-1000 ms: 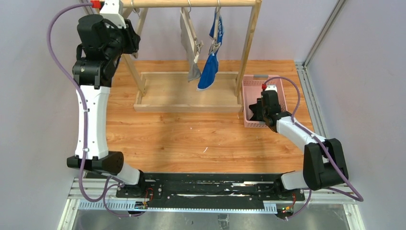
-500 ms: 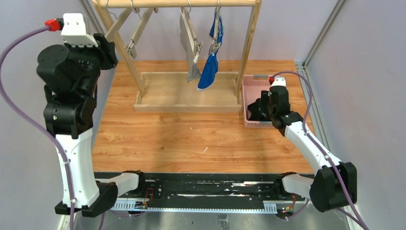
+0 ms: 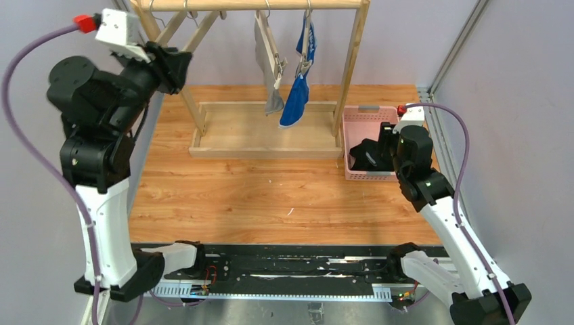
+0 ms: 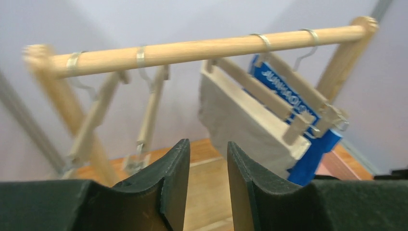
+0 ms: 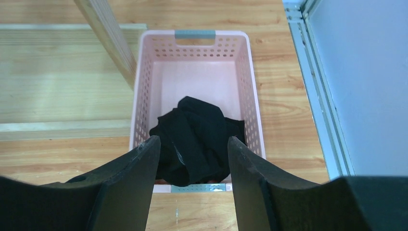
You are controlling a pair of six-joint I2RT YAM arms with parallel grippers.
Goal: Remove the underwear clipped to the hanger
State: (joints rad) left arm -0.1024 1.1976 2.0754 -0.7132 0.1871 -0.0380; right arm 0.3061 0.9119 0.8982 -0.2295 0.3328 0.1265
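Grey underwear (image 3: 271, 64) (image 4: 235, 120) and blue underwear (image 3: 296, 101) (image 4: 315, 154) with white lettering hang clipped to wooden hangers (image 4: 262, 94) on the rack's rail (image 4: 192, 48). Black underwear (image 3: 364, 156) (image 5: 197, 132) lies crumpled in the pink basket (image 3: 352, 122) (image 5: 195, 34). My left gripper (image 3: 176, 68) (image 4: 208, 147) is raised at the rack's left end, facing the hanging clothes, open and empty. Above the basket's near end my right gripper (image 3: 380, 150) (image 5: 192, 144) stands open, holding nothing, with the black cloth below its fingers.
Two empty clip hangers (image 4: 149, 106) (image 4: 89, 127) hang at the rail's left part. The rack's wooden base tray (image 3: 264, 135) and slanted legs (image 3: 352, 64) stand between the arms. A metal frame rail (image 5: 317, 96) and a wall run along the right edge.
My left arm rose near the rack's left end, now tilting toward the rail. My right gripper opened and lifted back from the basket, leaving the black underwear inside.
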